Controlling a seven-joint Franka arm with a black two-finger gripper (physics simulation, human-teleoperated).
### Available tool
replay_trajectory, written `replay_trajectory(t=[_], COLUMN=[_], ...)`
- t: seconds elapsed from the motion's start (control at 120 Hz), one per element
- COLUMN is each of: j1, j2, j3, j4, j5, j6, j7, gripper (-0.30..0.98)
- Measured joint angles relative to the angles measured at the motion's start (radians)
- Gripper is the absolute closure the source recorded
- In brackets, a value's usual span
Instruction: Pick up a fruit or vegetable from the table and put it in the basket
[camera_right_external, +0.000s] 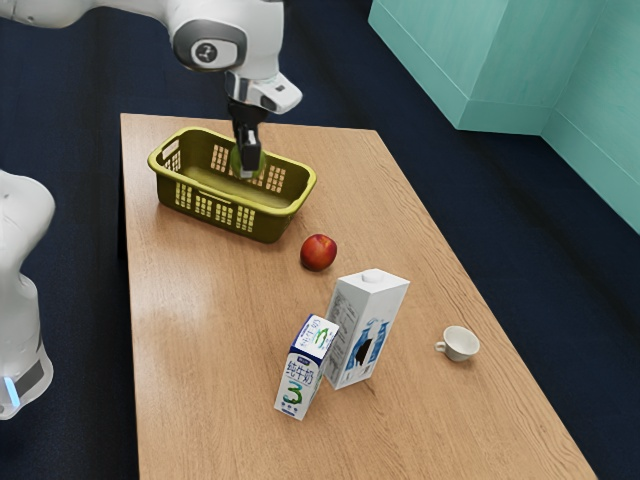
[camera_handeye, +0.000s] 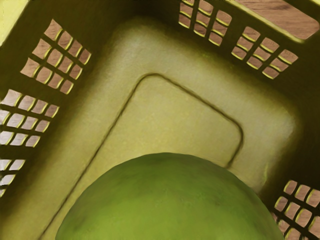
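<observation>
In the exterior view, taking the big white carton (camera_right_external: 362, 335) as our clock's centre, we see a smaller blue-and-white carton (camera_right_external: 300, 375) just beside it at eight o'clock. A white cup (camera_right_external: 461, 345) sits apart at three, its handle pointing to nine. We find a red fruit (camera_right_external: 318, 253) at eleven, and teal walls (camera_right_external: 500, 60) at one, above dark blue floor (camera_right_external: 560, 230).

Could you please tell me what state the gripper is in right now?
Gripper: closed, holding a round green fruit over the basket's floor.
</observation>
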Motion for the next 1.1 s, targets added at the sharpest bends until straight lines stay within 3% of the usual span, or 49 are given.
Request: replay_trajectory(t=[0.733, 0.975, 1.05, 1.1], j1=[0.013, 0.038, 0.056, 0.099], j2=[0.001, -0.003, 0.0, 0.004], j3=[-0.053, -0.107, -0.248, -0.357], j4=[-0.012, -0.008, 0.07, 0.17], j5=[0.01, -0.041, -0.049, -0.099], j6=[0.007, -0.018, -0.05, -0.107], j7=[0.0, 0.003, 0.005, 0.005], gripper=[0.25, 0.07, 0.05, 0.04])
